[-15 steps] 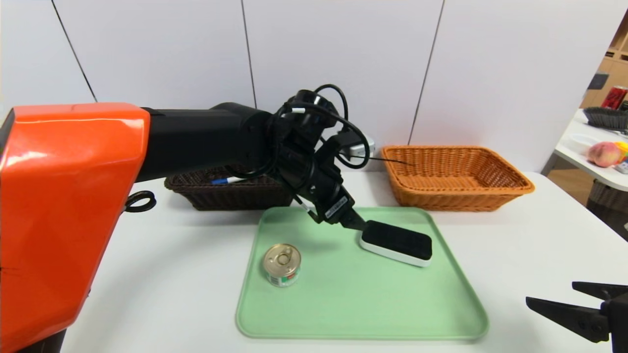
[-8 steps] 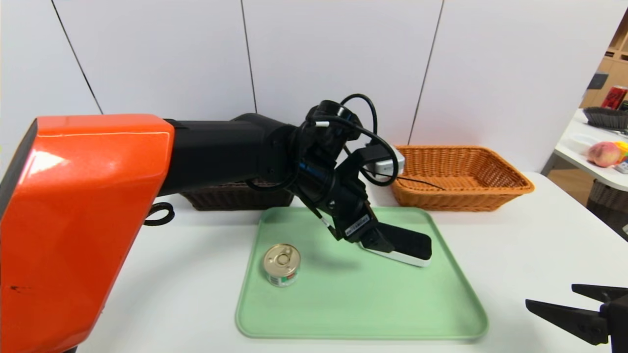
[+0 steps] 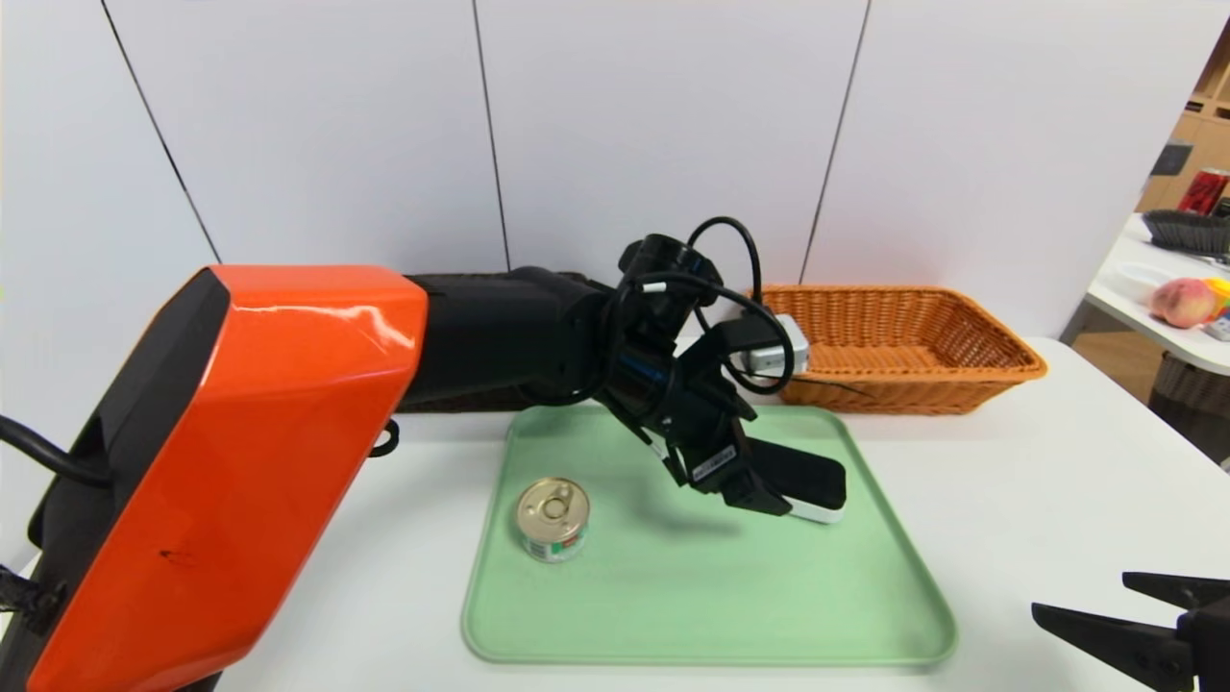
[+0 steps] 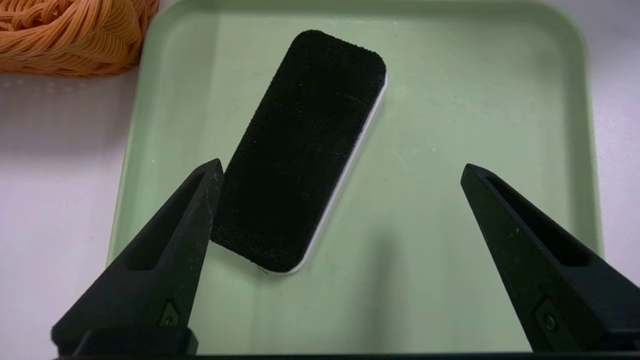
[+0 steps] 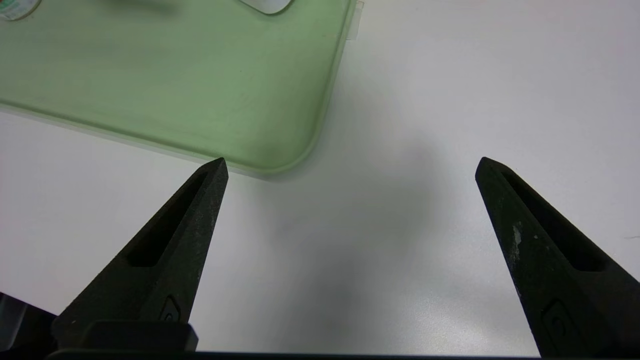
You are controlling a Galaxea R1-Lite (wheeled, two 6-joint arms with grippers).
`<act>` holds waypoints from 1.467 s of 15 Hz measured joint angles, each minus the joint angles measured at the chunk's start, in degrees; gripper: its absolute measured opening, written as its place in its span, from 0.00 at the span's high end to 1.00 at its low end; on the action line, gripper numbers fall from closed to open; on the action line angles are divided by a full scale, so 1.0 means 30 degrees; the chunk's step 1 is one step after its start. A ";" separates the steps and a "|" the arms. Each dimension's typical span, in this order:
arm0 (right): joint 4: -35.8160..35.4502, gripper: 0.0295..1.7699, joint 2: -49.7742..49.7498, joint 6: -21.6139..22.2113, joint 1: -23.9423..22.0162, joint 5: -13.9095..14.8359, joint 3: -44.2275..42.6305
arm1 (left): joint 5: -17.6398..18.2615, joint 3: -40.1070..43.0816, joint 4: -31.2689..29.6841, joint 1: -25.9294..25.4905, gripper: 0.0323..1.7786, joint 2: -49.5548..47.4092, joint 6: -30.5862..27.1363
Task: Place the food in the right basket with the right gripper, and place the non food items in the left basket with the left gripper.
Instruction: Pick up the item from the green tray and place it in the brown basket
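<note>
While the left claw (image 4: 340,170) hangs spread wide and empty over the green tray (image 3: 673,615), we judge the step in hand to be taking the eraser (image 4: 300,150) near the tray's far right corner. We should swing across until it lies between the fingers, not under one, then pinch its long sides. Our left arm reaches across, pitched downward. Our right claw (image 3: 1105,610), spread too, waits at the tabletop's near right corner. Smallest, the can (image 3: 553,519) stands by the tray's left edge.

Head cam looks down; wrist cams close; all share tray (image 3: 865,615)
</note>
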State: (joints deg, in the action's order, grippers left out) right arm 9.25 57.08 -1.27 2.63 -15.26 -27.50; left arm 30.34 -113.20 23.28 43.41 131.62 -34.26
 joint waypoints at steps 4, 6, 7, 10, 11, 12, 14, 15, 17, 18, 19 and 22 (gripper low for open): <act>0.0045 0.03 -0.0211 0.0004 -0.0008 0.0024 0.0065 | 0.0305 -0.0020 -0.1625 0.0008 0.05 0.0914 -0.0268; 0.0020 0.03 -0.0284 0.0000 -0.0008 0.0024 0.0191 | 0.0240 -0.0028 -0.1955 0.0037 0.05 0.1256 -0.0232; 0.0020 0.03 -0.0313 0.0000 -0.0008 0.0016 0.0256 | 0.0158 -0.0028 -0.2206 0.0053 0.05 0.1406 -0.0195; 0.0020 0.03 -0.0358 -0.0008 -0.0008 0.0000 0.0414 | 0.0081 -0.0028 -0.3015 -0.0110 0.05 0.1837 0.0191; 0.0012 0.03 -0.0358 -0.0008 -0.0008 0.0000 0.0451 | 0.0053 -0.0028 -0.3178 -0.0122 0.05 0.1971 0.0293; 0.0012 0.03 -0.0358 0.0000 -0.0008 0.0008 0.0475 | 0.0008 -0.0037 -0.3296 -0.0118 0.05 0.2093 0.0321; 0.0008 0.03 -0.0431 -0.0008 -0.0008 0.0000 0.0561 | -0.0479 -0.0053 -0.3381 -0.0167 0.05 0.2320 0.0394; 0.0000 0.03 -0.0467 -0.0008 -0.0008 -0.0008 0.0605 | -0.0581 -0.0053 -0.3381 -0.0211 0.05 0.2422 0.0423; 0.0000 0.03 -0.0520 -0.0008 -0.0008 0.0000 0.0634 | -0.0618 -0.0053 -0.3389 -0.0167 0.05 0.2515 0.0634; -0.0008 0.03 -0.0532 -0.0008 0.0000 0.0000 0.0634 | -0.0618 -0.0053 -0.3389 -0.0158 0.05 0.2544 0.0723; -0.0024 0.03 -0.0540 -0.0008 0.0000 0.0000 0.0642 | -0.0618 -0.0053 -0.3381 -0.0167 0.05 0.2572 0.0898; -0.0024 0.03 -0.0549 -0.0008 0.0000 -0.0008 0.0642 | -0.0679 -0.0037 -0.3381 -0.0175 0.05 0.2633 0.1304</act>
State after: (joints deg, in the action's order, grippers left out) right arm 9.18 55.43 -1.29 2.63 -15.29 -25.58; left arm 28.31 -113.31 13.14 42.89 139.52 -30.34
